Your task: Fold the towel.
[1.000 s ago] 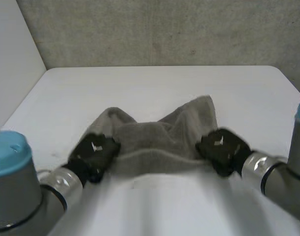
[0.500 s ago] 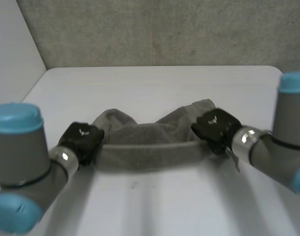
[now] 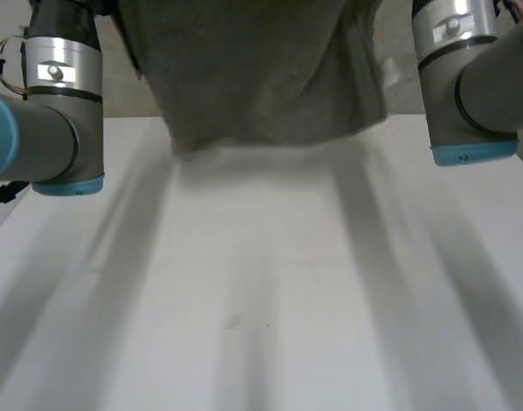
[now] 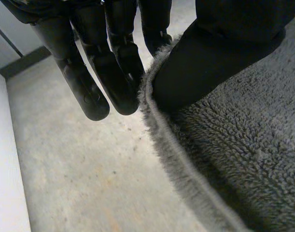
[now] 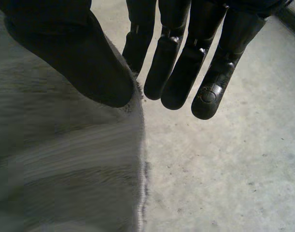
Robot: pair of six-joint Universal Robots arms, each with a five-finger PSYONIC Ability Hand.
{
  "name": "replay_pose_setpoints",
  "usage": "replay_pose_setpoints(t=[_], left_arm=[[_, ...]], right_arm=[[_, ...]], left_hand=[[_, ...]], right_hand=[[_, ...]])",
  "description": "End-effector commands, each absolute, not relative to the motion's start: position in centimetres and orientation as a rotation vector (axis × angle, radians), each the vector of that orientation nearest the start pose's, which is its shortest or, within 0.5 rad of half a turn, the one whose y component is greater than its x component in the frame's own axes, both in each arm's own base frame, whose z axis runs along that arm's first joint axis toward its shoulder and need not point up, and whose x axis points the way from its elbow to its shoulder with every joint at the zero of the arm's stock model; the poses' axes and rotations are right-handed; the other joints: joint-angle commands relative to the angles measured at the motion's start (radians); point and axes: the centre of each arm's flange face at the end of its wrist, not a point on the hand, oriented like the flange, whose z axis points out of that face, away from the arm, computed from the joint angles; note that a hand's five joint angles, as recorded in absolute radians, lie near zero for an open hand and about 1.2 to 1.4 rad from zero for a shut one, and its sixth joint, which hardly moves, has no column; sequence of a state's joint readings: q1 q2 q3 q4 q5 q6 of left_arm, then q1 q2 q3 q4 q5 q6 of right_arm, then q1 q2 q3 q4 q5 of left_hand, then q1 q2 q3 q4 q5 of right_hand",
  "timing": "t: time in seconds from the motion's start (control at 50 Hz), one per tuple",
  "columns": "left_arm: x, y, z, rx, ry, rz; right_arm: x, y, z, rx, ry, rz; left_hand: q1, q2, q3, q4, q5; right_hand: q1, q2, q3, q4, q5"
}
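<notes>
Right, nearest us the flat white table (image 3: 261, 325) lies bare. Beyond it, the left arm (image 3: 60, 111) and the right arm (image 3: 466, 77) are both up high. Between them hangs the grey terry-cloth towel (image 3: 261, 77), a loose sheet in the air over the table's far part. Whether its ragged lower hem touches the surface, I cannot tell.

So where does the fold stand? By my reading, barely begun: the towel is raised and spread, with no crease laid and no half brought onto the other. Laying it down flat and doubling it over is all yet to do.

Now the grips. The left hand (image 4: 219, 58) has its thumb pressed on the towel's face right at the bound edge. Its straight fingers (image 4: 104, 72) sit behind that edge, so it is pinched. The right hand (image 5: 75, 53) mirrors this, thumb on the cloth at its side edge and fingers (image 5: 186, 72) extended just behind, clamped on the fabric. Behind everything stands the rough concrete wall (image 3: 398, 86).
</notes>
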State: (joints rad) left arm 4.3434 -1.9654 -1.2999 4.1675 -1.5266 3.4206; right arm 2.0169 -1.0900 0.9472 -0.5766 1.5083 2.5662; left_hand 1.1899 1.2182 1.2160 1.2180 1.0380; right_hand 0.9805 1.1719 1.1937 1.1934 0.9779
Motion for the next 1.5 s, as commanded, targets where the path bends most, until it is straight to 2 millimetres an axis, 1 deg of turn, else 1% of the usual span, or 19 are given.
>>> replay_pose_setpoints(t=[0.02, 0.04, 0.06, 0.08, 0.12, 0.18, 0.22, 0.28, 0.38, 0.64, 0.76, 0.96, 1.12, 1.2, 1.24, 1.36, 1.42, 1.46, 1.5], left_arm=[[-27.8, -34.3, 31.4, 0.54, 1.383, -2.877], [-27.6, -33.8, 29.0, 0.596, 1.561, -2.772], [-27.1, -33.2, 26.5, 0.641, 1.725, -2.655], [-27.1, -33.2, 26.5, 0.641, 1.727, -2.654], [-26.1, -32.0, 22.9, 0.707, 1.944, -2.461], [-25.6, -30.8, 20.8, 0.751, 2.06, -2.34], [-25.0, -28.2, 17.5, 0.862, 2.22, -2.116], [-24.9, -26.9, 16.4, 0.92, 2.269, -2.022], [-25.2, -22.8, 15.7, 1.086, 2.335, -1.852], [-25.0, -20.7, 20.1, 1.031, 2.255, -1.947], [-25.2, -20.5, 21.1, 1.031, 2.233, -1.984], [-25.4, -20.8, 21.3, 1.021, 2.225, -2.0], [-25.2, -21.1, 21.1, 1.004, 2.241, -1.99], [-25.1, -21.3, 21.0, 0.998, 2.243, -1.987], [-25.1, -21.3, 20.7, 0.998, 2.251, -1.974], [-25.1, -21.7, 18.8, 1.013, 2.303, -1.906], [-25.0, -22.3, 17.1, 1.009, 2.338, -1.85], [-25.2, -23.4, 15.5, 0.999, 2.336, -1.852], [-25.1, -23.9, 14.9, 0.985, 2.331, -1.853]], right_arm=[[31.6, -32.8, 32.6, -1.064, 1.47, -2.591], [31.5, -32.0, 30.2, -1.159, 1.579, -2.452], [31.5, -32.0, 30.2, -1.16, 1.58, -2.451], [31.3, -31.3, 28.2, -1.222, 1.664, -2.326], [30.7, -29.6, 24.4, -1.322, 1.831, -2.079], [30.3, -28.6, 22.5, -1.365, 1.908, -1.948], [29.2, -26.8, 18.3, -1.453, 2.058, -1.667], [28.1, -25.0, 15.8, -1.522, 2.128, -1.463], [27.2, -24.3, 15.0, -1.489, 2.135, -1.392], [24.4, -26.6, 16.1, -1.041, 2.225, -1.501], [23.1, -26.8, 15.1, -0.966, 2.278, -1.488], [21.6, -26.2, 13.6, -0.918, 2.352, -1.422], [20.8, -27.1, 13.3, -0.88, 2.369, -1.46], [20.5, -27.8, 13.4, -0.865, 2.36, -1.512], [19.6, -29.0, 13.7, -0.832, 2.358, -1.584], [19.0, -29.6, 13.9, -0.81, 2.353, -1.631], [18.8, -29.7, 14.4, -0.801, 2.351, -1.65], [18.6, -29.6, 14.8, -0.799, 2.338, -1.664], [18.6, -29.5, 14.9, -0.8, 2.336, -1.665]], left_hand=[[0.206, 0.178, 0.18, 0.178, 0.184], [0.206, 0.178, 0.18, 0.178, 0.184], [0.206, 0.178, 0.18, 0.178, 0.184], [0.206, 0.178, 0.18, 0.178, 0.184], [0.206, 0.178, 0.18, 0.178, 0.184], [0.206, 0.178, 0.18, 0.178, 0.184], [0.206, 0.178, 0.18, 0.178, 0.184], [0.206, 0.178, 0.18, 0.178, 0.184], [0.206, 0.178, 0.18, 0.178, 0.184], [0.206, 0.178, 0.18, 0.178, 0.184], [0.206, 0.178, 0.18, 0.178, 0.184], [0.206, 0.178, 0.18, 0.178, 0.184], [0.206, 0.178, 0.18, 0.178, 0.184], [0.206, 0.178, 0.18, 0.178, 0.184], [0.206, 0.178, 0.18, 0.178, 0.184], [0.206, 0.178, 0.18, 0.178, 0.184], [-0.195, -0.224, -0.222, -0.223, -0.218], [-0.765, -0.793, -0.791, -0.793, -0.787], [-0.855, -0.883, -0.881, -0.883, -0.878]], right_hand=[[0.416, 0.224, 0.203, 0.203, 0.244], [0.416, 0.224, 0.203, 0.203, 0.244], [0.416, 0.224, 0.203, 0.203, 0.244], [0.416, 0.224, 0.203, 0.203, 0.244], [0.416, 0.224, 0.203, 0.203, 0.244], [0.416, 0.224, 0.203, 0.203, 0.244], [0.416, 0.224, 0.203, 0.203, 0.244], [0.416, 0.224, 0.203, 0.203, 0.244], [0.416, 0.224, 0.203, 0.203, 0.244], [0.416, 0.224, 0.203, 0.203, 0.244], [-0.189, -0.381, -0.403, -0.402, -0.361], [-0.438, -0.629, -0.651, -0.65, -0.61], [-0.367, -0.559, -0.581, -0.58, -0.539], [-0.006, -0.197, -0.219, -0.219, -0.178], [0.414, 0.223, 0.201, 0.201, 0.242], [0.416, 0.224, 0.203, 0.203, 0.244], [0.416, 0.224, 0.203, 0.203, 0.244], [0.416, 0.224, 0.203, 0.203, 0.244], [0.416, 0.224, 0.203, 0.203, 0.244]])
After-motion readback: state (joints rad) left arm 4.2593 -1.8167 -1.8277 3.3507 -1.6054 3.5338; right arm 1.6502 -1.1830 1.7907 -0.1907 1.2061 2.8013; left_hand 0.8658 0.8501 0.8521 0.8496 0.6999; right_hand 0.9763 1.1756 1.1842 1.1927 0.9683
